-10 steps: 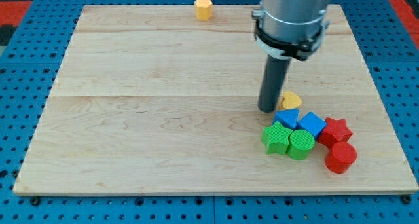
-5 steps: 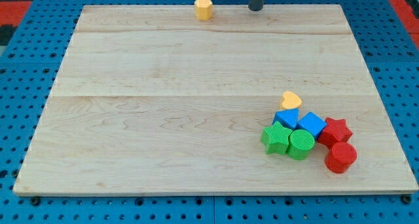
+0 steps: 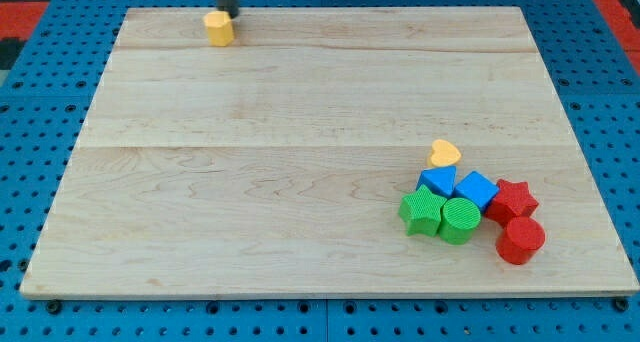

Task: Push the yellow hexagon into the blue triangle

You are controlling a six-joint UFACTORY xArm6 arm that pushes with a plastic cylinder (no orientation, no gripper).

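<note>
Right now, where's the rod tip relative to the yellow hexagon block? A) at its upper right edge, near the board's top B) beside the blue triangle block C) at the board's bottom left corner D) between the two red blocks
A: my tip sits right at the upper right edge of the yellow hexagon block, near the top of the wooden board, far from the blue triangle block.

Yellow hexagon [image 3: 218,28] sits flat near the board's top edge, toward the view's left, well apart from the blue triangle [image 3: 438,180], which lies flat low on the view's right, wedged in a cluster of blocks with its point toward the view's top.
</note>
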